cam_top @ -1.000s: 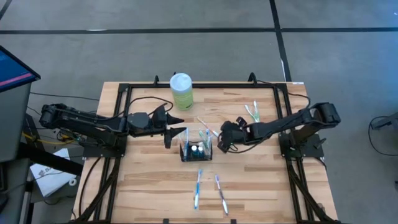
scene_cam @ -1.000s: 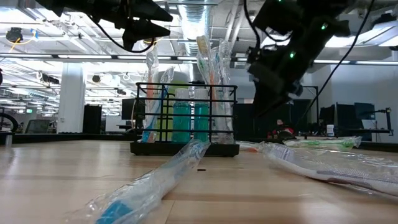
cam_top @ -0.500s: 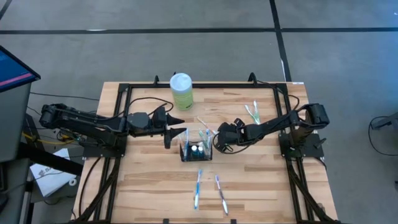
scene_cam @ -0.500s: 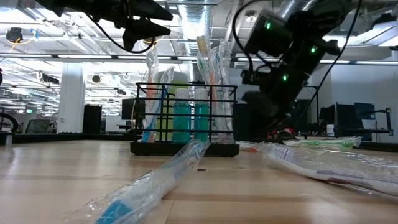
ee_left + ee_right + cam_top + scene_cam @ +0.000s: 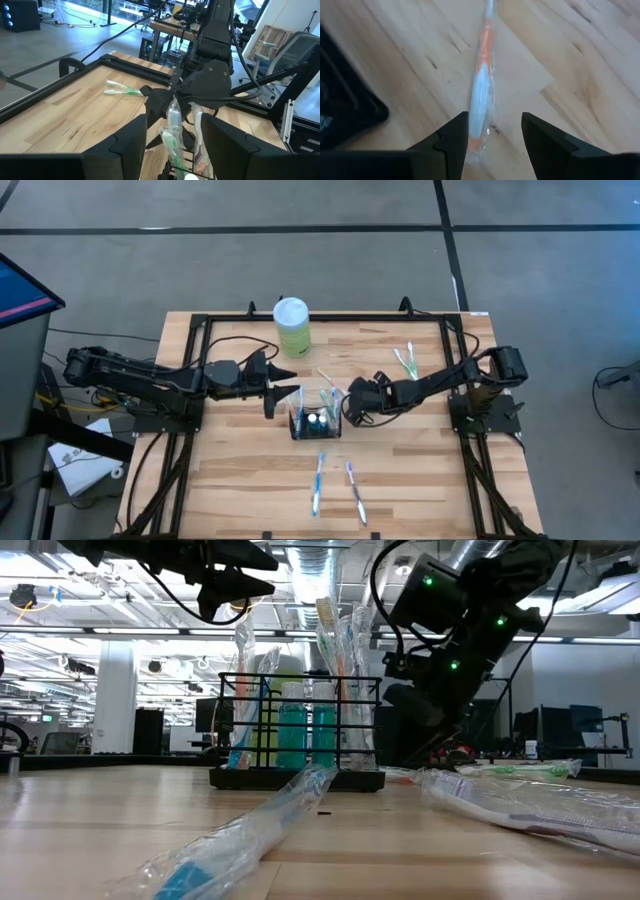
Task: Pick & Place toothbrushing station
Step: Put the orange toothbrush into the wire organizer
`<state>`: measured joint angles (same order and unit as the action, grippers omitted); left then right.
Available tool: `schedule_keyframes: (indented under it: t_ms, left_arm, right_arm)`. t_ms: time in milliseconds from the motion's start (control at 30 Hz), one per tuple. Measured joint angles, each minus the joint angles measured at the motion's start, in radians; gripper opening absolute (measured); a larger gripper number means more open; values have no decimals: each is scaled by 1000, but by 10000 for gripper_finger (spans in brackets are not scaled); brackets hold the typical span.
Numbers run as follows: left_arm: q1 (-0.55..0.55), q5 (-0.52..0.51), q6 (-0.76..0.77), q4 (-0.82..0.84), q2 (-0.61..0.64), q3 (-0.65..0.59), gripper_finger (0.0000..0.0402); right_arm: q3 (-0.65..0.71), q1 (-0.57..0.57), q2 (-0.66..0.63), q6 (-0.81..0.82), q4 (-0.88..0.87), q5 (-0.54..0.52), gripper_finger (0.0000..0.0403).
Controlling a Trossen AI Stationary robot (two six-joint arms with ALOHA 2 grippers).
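High view first: we see the toothbrushing station (image 5: 315,421) near the middle of the wooden table (image 5: 230,470), a black mesh caddy with wrapped brushes standing in it. Our left arm stretches in high and nearly level from the left side, and the left gripper (image 5: 283,393) stops just beside the caddy's left rear corner, its fingers spread with nothing between them. Our right arm reaches in from the right side with its elbow bent, and the right gripper (image 5: 350,410) sits just beside the caddy's right side, tipped downward. A pale green bottle (image 5: 291,326) stands behind the caddy, well apart from it. Two wrapped toothbrushes (image 5: 337,484) lie in front of the caddy, and a green pair (image 5: 405,360) lies to its right rear.

Low view next: we see the caddy (image 5: 297,730) upright on the table, brushes rising above its rim. The left gripper (image 5: 235,570) hangs above the caddy's left end; the right gripper (image 5: 420,710) hangs close to its right end.

Left wrist view: we see the left fingers (image 5: 127,145) parted and empty, with the caddy's brush tops (image 5: 174,120) between and beyond them.

Right wrist view: we see the right fingers (image 5: 452,137) parted, pointing down at an orange-and-white wrapped toothbrush (image 5: 482,90) lying flat beside the caddy's corner (image 5: 347,100); they do not grip it.
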<state>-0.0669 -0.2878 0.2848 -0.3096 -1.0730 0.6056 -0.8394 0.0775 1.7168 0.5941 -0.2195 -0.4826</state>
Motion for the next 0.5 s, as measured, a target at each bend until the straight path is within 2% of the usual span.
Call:
schedule_keyframes:
  t_ms: [500]
  left_arm:
    - [0, 0, 0, -7, 0, 0, 181]
  right_arm:
    - [-3, 0, 37, -2, 58, 37, 170]
